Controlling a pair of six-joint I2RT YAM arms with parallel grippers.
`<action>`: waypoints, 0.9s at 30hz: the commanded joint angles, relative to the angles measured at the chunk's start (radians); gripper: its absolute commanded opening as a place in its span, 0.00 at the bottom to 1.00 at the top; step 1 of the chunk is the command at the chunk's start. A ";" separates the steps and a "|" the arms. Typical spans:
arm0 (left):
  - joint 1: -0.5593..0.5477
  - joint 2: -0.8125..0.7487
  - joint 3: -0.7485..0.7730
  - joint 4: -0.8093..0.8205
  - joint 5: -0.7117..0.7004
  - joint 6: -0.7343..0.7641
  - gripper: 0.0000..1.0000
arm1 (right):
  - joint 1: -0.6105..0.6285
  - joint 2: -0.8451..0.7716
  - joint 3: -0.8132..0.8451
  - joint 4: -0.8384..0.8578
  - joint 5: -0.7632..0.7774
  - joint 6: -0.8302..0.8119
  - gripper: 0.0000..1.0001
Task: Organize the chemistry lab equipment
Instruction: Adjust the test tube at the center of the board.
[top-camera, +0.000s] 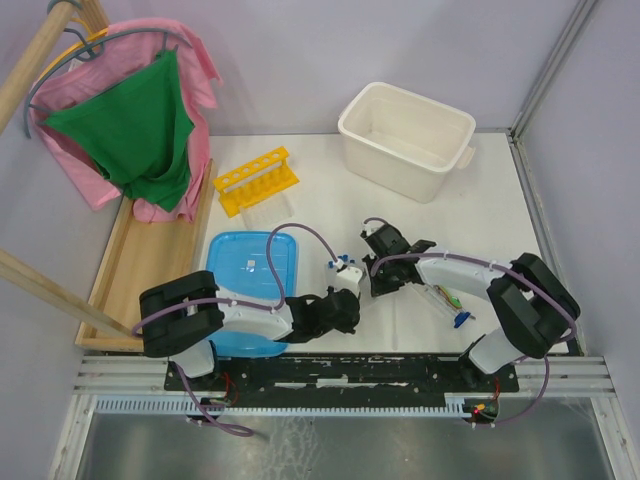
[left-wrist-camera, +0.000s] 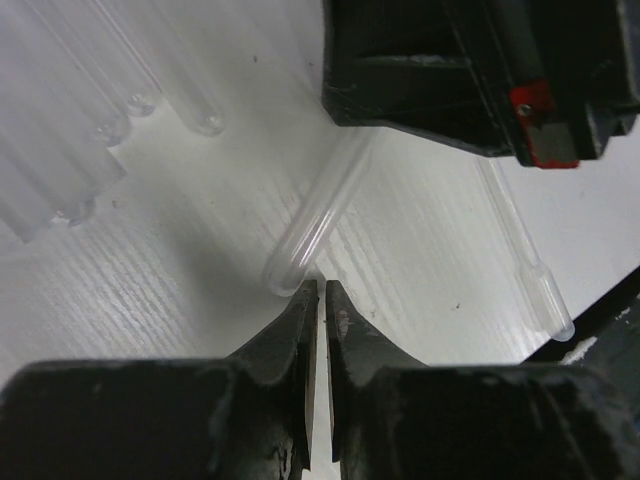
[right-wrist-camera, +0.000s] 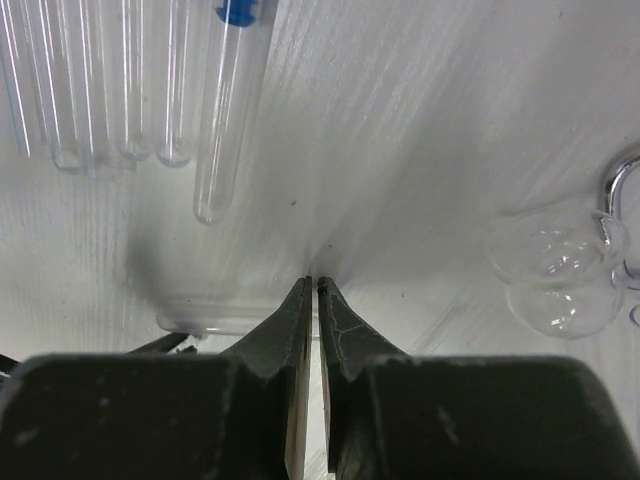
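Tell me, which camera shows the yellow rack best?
The top external view: the yellow rack lies in full sight, empty, left of the white tub. Neither wrist view shows it at all.

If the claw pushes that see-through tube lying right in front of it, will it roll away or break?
It would probably roll: the clear tube is round and smooth and lies on its side on the flat white table. It looks thin, like glass, so a hard squeeze might crack it. Its shiny surface could also make it slippery to pinch.
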 joint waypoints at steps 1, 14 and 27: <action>-0.003 -0.009 0.031 -0.044 -0.102 0.046 0.14 | -0.001 -0.049 -0.032 -0.002 -0.001 0.020 0.14; 0.006 0.070 0.088 0.015 -0.164 0.080 0.20 | 0.040 -0.144 -0.083 -0.029 -0.038 0.018 0.19; 0.008 -0.015 0.092 -0.092 -0.233 0.074 0.28 | 0.058 -0.207 -0.074 -0.089 0.078 0.008 0.29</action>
